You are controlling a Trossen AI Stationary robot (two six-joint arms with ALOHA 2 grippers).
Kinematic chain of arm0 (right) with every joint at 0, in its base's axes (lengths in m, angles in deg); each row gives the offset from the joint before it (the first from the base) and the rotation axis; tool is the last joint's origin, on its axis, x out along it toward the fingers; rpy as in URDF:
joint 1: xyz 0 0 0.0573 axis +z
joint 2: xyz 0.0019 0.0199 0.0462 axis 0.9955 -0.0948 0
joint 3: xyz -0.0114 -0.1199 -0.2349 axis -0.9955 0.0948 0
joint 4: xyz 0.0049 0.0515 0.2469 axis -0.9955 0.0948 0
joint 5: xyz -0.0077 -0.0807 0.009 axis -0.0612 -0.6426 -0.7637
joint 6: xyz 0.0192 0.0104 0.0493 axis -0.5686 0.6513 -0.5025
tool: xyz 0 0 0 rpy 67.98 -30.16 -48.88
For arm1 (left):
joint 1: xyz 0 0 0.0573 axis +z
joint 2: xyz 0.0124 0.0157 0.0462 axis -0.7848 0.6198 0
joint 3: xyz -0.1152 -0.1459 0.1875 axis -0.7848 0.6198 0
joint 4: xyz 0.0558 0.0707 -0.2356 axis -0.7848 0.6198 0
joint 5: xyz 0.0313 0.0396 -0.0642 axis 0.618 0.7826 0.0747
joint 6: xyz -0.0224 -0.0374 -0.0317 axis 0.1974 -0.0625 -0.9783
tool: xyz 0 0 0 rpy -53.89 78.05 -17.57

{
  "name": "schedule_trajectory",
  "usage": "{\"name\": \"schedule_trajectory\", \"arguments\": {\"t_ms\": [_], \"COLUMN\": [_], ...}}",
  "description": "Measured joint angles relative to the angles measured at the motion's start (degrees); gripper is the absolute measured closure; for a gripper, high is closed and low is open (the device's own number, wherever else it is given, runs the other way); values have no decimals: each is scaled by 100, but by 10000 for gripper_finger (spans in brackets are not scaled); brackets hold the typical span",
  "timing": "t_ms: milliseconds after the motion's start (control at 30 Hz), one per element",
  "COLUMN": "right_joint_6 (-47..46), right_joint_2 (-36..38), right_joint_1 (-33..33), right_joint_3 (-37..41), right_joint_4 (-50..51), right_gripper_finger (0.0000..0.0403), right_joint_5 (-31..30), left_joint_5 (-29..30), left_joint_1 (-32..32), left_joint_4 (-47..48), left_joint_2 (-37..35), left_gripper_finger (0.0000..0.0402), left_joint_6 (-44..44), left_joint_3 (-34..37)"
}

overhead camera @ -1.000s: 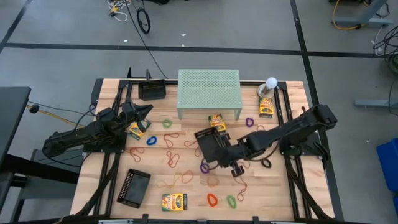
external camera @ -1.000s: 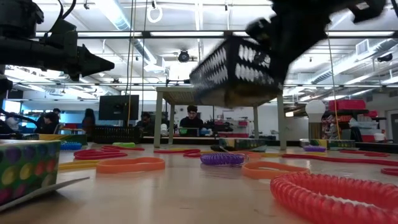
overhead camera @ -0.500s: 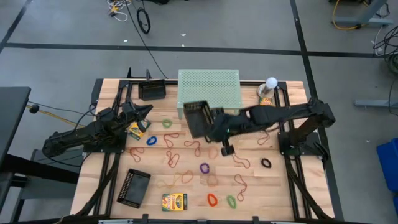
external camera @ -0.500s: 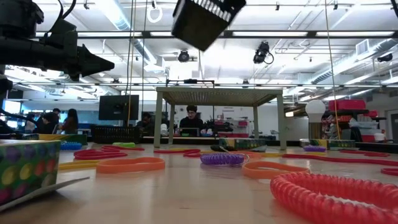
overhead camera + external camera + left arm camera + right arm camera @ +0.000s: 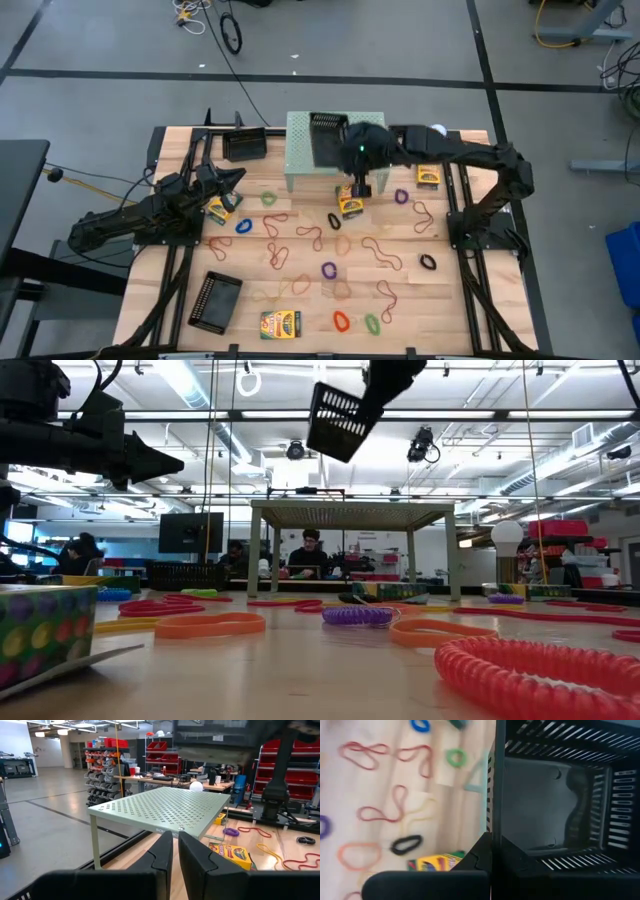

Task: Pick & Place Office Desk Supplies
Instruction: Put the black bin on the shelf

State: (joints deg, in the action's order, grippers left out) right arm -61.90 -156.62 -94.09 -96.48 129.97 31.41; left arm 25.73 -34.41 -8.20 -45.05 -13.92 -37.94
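Right arm raised, fingers clamped.

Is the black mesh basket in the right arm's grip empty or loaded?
Empty as far as shown: the right wrist view looks into the black mesh basket and shows bare floor and walls, though its near corner is hidden.

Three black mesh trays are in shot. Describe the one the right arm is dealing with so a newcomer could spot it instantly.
Find the pale green perforated stand at the table's far edge. The black mesh tray hangs above it, clamped by its wall in the right gripper. The other two trays lie flat on the wood; only this one is airborne and tilted.
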Motion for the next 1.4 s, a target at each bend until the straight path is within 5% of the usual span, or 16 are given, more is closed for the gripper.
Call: {"name": "schedule_trajectory", "arguments": {"t_ms": [500,1167,1400], "right_joint_6": [520,1007,877], "right_joint_2": [-761,-385,-270], "right_joint_1": [-884,-1958,-1959], "right_joint_3": [9,7,7], "right_joint_4": [391,970,1180], "right_gripper_finger": [396,396,396], "right_joint_5": [-28,-363,93], "left_joint_5": [0,0,0], "left_joint_1": [0,1,1], "left_joint_4": [0,2,1], "left_joint_2": [0,0,-1], "left_gripper_finger": [364,364,364], "left_joint_6": [1,0,0], "left_joint_3": [0,-2,1]}}
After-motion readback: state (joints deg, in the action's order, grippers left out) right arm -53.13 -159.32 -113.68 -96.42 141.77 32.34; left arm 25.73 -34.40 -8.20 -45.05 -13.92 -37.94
